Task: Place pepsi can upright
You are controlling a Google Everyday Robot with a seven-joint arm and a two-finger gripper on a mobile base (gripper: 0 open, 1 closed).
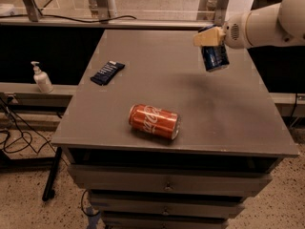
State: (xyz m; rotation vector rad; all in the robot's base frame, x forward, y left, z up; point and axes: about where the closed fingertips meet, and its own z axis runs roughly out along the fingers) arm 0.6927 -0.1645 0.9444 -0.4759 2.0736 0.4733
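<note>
**Pepsi can held above the table**

We see the gripper [210, 37] clamped on the upper end of the pepsi can [216, 58]. The can hangs slightly tilted over the far right part of the table [190, 94]. A Coca-Cola can [154, 121] lies on its side near the front, and a blue packet [107, 72] lies to the left.

The grey table [228, 123] bears a toppled Coca-Cola can [154, 121] at 6 o'clock and a dark blue packet [107, 72] at 10 o'clock. The gripper [209, 37] clasps the pepsi can [215, 57] above 1 o'clock.
</note>
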